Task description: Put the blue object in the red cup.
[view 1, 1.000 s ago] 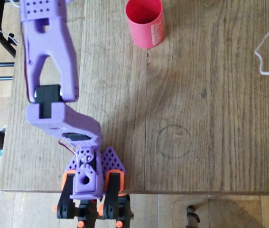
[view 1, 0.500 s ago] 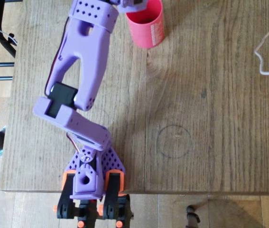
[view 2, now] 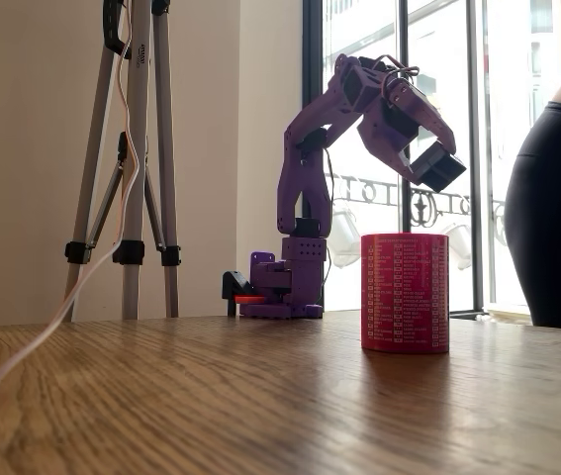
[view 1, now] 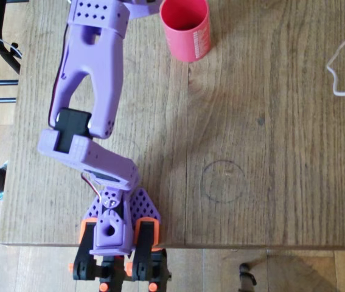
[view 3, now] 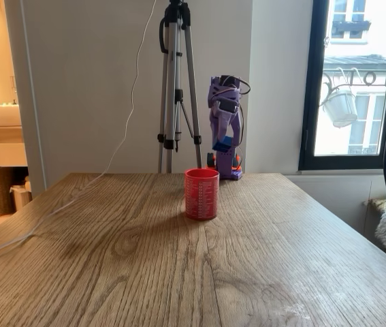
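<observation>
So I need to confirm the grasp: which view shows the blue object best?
A fixed view wins: the blue object reads clearly blue in the end effector, above the red cup. In a fixed view it is a dark backlit block; overhead, the picture's top edge cuts the arm off.

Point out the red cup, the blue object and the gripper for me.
red cup [view 1: 186, 36]: overhead view, on its side wall.
blue object [view 3: 222, 144]: fixed view, on its blue face.
gripper [view 2: 434, 163]: fixed view, between the fingertips.
</observation>
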Motion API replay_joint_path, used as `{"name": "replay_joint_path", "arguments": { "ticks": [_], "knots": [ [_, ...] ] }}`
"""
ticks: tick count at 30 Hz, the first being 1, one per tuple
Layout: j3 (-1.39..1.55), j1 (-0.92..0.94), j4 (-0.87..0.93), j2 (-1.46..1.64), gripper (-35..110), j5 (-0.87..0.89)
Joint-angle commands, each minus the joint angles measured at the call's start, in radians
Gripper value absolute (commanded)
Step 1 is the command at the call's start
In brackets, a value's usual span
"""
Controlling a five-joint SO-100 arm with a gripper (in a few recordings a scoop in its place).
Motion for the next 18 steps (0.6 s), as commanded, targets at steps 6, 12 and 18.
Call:
{"name": "replay_joint_path", "arguments": {
  "ticks": [6, 12, 18],
  "knots": [
    [-0.021, 0.054, -0.041, -0.008, 0, 0.034],
    [0.04, 0.04, -0.018, -0.008, 0, 0.051],
    [0.048, 0.038, -0.029, -0.011, 0, 0.052]
  ]
}}
